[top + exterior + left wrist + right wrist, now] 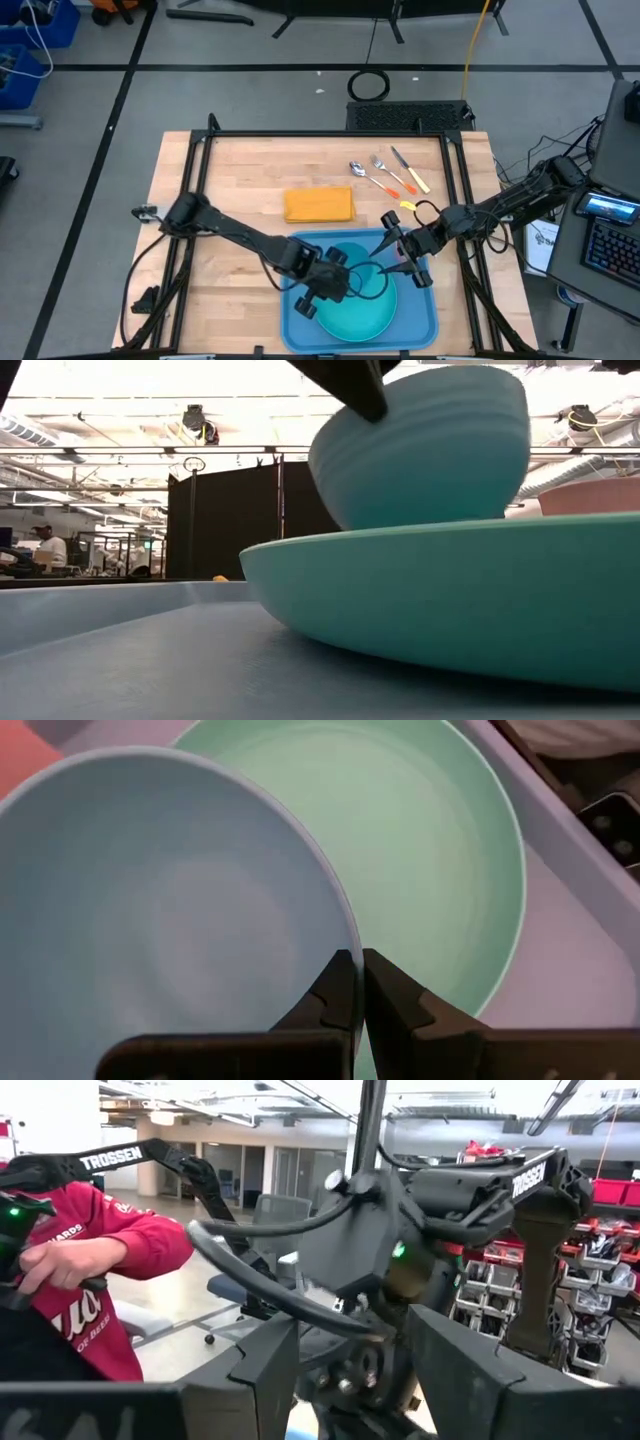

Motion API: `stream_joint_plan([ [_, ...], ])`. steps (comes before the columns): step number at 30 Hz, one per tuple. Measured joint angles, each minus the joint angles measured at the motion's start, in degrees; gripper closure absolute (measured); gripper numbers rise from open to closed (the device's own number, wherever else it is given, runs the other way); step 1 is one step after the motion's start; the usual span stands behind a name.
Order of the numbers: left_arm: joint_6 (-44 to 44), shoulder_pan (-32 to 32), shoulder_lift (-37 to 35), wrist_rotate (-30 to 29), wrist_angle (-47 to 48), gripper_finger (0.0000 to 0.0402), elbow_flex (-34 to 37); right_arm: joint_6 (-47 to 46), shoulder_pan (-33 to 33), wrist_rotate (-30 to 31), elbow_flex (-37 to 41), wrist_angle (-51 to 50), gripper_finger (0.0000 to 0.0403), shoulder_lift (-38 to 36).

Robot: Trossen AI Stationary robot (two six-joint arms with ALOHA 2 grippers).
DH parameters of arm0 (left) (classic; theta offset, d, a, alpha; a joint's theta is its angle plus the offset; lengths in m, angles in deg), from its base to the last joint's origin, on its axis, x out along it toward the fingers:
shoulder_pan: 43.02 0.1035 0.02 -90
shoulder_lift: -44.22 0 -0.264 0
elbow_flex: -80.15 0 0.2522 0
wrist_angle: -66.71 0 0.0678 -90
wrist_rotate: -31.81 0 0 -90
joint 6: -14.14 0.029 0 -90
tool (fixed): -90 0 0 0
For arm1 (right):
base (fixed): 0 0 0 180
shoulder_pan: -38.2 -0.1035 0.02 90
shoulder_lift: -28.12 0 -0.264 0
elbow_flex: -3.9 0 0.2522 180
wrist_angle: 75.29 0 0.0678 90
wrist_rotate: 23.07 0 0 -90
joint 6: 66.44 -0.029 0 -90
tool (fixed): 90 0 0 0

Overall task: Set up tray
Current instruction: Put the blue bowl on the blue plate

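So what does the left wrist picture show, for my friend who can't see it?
The left gripper pinches the rim of a pale blue bowl with its jaws shut, holding it over a round teal plate. The plate lies in the blue tray, whose raised rim runs along one side.

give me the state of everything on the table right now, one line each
large flat blue plastic tray: flat on the wooden table, holding the plate
round teal plate: lying in the tray
pale blue bowl: tilted, rim pinched by the left end effector, over the plate
right end effector: open, empty, over the tray's far right corner
orange-yellow folded napkin: folded flat, outside the tray
spoon, fork and knife: loose on the table, not yet placed
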Motion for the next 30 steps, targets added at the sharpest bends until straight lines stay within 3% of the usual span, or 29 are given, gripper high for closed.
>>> stream_joint_plan([
  [30, 4.86, -4.21, 4.66, -0.97, -1.09, 0.0394, -1.64, 0.13, 0.13, 0.28, 0.00, -0.40, 0.0225, 0.00],
])
